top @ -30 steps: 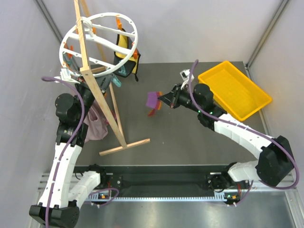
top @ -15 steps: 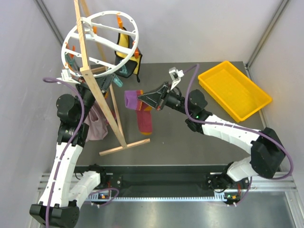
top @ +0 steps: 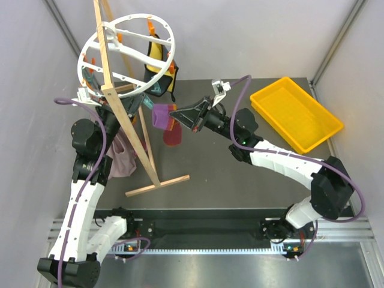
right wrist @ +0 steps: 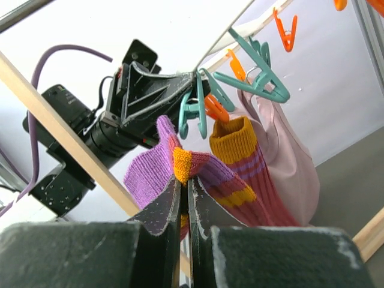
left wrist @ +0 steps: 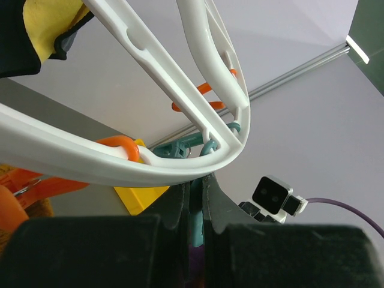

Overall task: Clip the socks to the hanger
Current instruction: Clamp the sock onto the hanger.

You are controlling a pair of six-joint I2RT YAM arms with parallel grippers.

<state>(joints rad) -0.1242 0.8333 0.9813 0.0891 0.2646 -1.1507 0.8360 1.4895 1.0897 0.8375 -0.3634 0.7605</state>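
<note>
sock (right wrist: 147,171) lifted toward hanger (left wrist: 60,156), wooden stand (top: 157,185) beside

Readable text: none in any view.
Hanger (top: 138,17), teal clip (right wrist: 193,114): no lettering legible.
Sock (right wrist: 150,171): no label legible.
Yellow tray (top: 297,114): no marking legible.

top: overhead, far | wrists: close, upward | shared: hanger (top: 138,17)

Left gripper (left wrist: 196,187): fingers blurred, cut off by bottom edge; clip (left wrist: 196,228) between them mostly hidden. Hanger (left wrist: 180,168) above gripper runs off top and left edges. Right gripper (right wrist: 185,186): sock (right wrist: 147,171) lower part hidden behind fingers. Top view: left fingertips visible right of stand's post.
</note>
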